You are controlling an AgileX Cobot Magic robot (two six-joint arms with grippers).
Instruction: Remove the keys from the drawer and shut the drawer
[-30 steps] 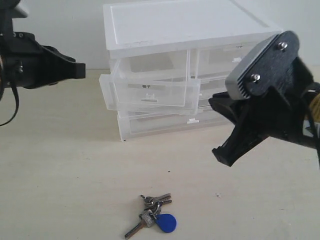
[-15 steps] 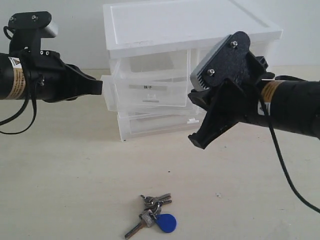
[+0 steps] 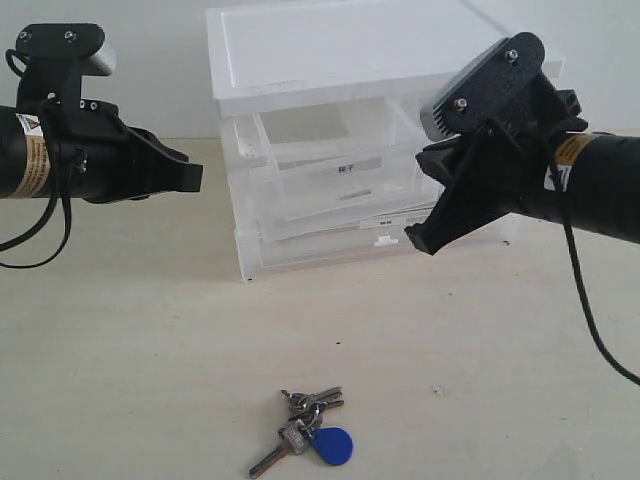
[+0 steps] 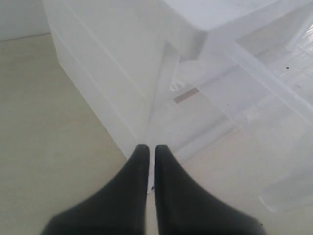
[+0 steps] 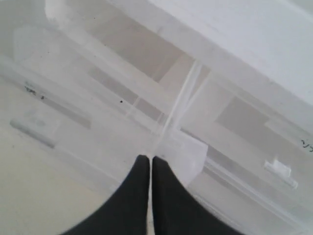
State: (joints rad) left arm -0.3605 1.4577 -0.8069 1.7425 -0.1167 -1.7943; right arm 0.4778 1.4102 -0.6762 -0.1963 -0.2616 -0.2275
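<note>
The drawer (image 3: 340,176) is sitting crooked in the white cabinet (image 3: 380,50), which is standing at the middle of the worktop's (image 3: 120,350) back edge. Its labelled front is slanting and is not yet flush. That is what I am worrying about: a push on one corner is likely to wedge it harder in its slot, or to shove the light cabinet toward the back edge rather than seat the drawer.

The right gripper (image 3: 420,240) is hanging just before the cabinet's right half, its fingers (image 5: 142,169) pinched almost together on nothing. Whether the tips are touching plastic I cannot tell. The left gripper (image 3: 192,176) is hovering off the cabinet's left side, apart from it, likewise pinched narrow and carrying nothing.

Nothing is showing inside the drawer through its cloudy walls, and the other drawers are looking bare too, as far as the plastic lets me see. The keys (image 3: 306,440) are lying on the worktop near the middle of its front edge, well apart from both grippers.
</note>
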